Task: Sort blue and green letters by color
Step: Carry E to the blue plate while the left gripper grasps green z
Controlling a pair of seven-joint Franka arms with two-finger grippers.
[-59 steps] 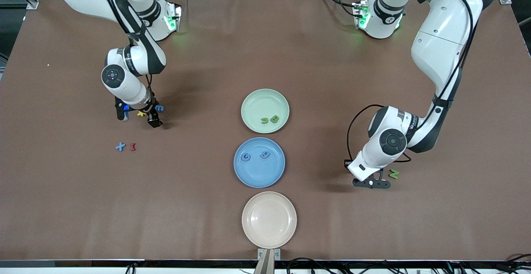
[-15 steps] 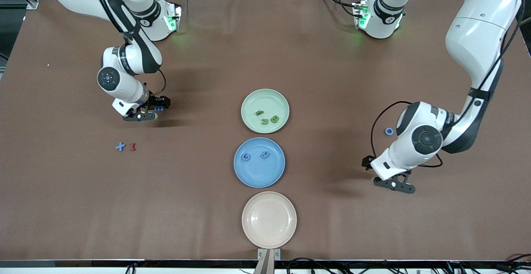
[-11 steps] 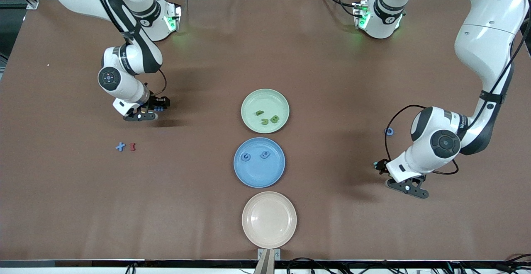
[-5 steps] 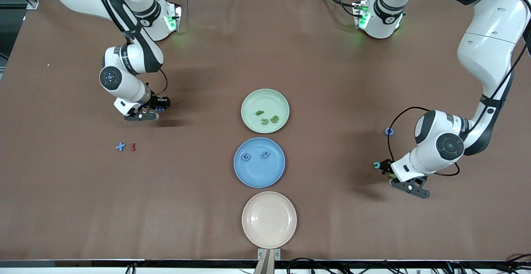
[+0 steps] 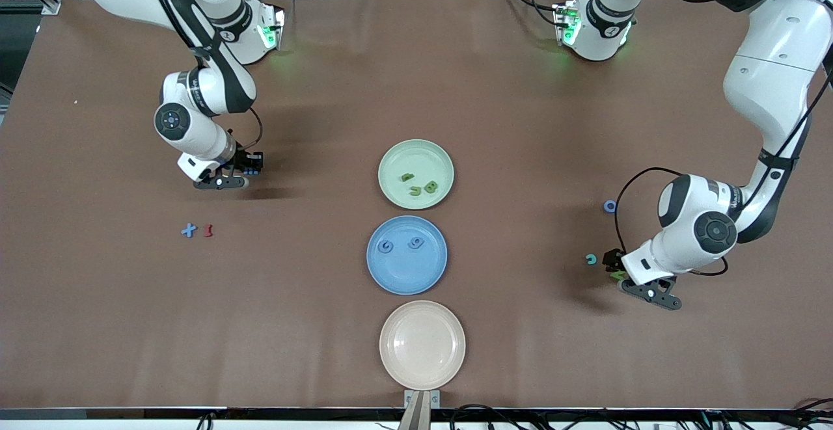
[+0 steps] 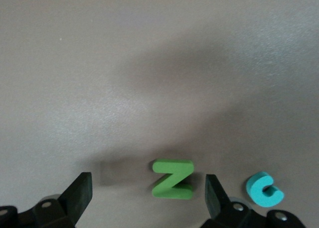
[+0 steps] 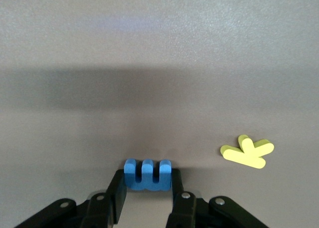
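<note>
Teal C [image 6: 264, 189] beside green N [image 6: 173, 178]; path clear.

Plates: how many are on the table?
3, in a row: the round pale green plate farthest from the front camera, the round blue plate next, the round beige plate nearest. None seems hidden.

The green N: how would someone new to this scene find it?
Start at the left arm's end of the table, where the left gripper is low over the table with open fingers. The green N lies flat between them. Its neighbour beside one finger is a teal C; the N is green and angular.
</note>
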